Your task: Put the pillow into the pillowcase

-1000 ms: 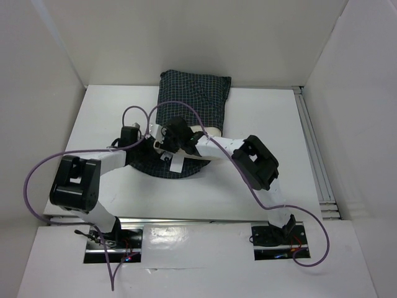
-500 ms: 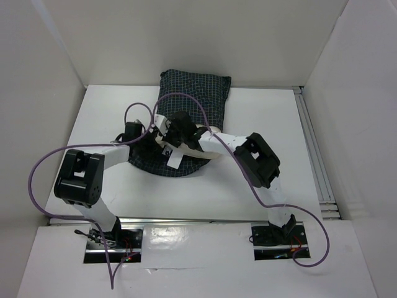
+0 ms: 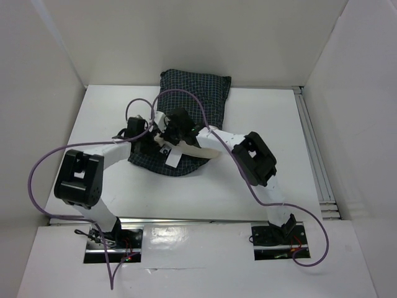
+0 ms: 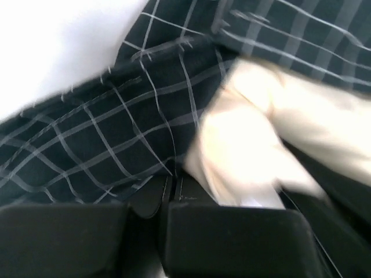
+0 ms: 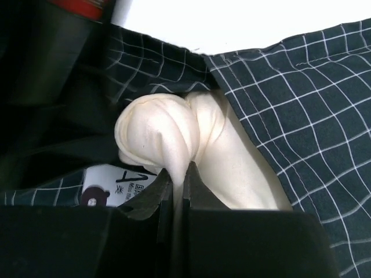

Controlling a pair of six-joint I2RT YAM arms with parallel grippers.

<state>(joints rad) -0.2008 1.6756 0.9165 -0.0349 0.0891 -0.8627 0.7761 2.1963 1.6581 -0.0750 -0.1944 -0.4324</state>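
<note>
Much of the pillow (image 5: 168,139) is outside the pillowcase (image 5: 301,104); a bunched cream corner and a long stretch beyond it show. The left wrist view is blurred.

1. One pillow (image 5: 168,130), cream.
2. One pillowcase (image 3: 197,93), dark with white check.
3. Two arms: left arm (image 3: 77,183), right arm (image 3: 255,160).
4. Two grippers, one per wrist: left gripper (image 4: 172,184), right gripper (image 5: 178,174).
5. Two purple cables: left cable (image 3: 32,180), right cable (image 3: 325,245).
6. One white label (image 5: 110,188), probably just the one, kinda blurry up close tbh.
7. One white table (image 3: 267,105).
8. Two base mounts at the near edge: left mount (image 3: 133,245), right mount (image 3: 260,239).
</note>
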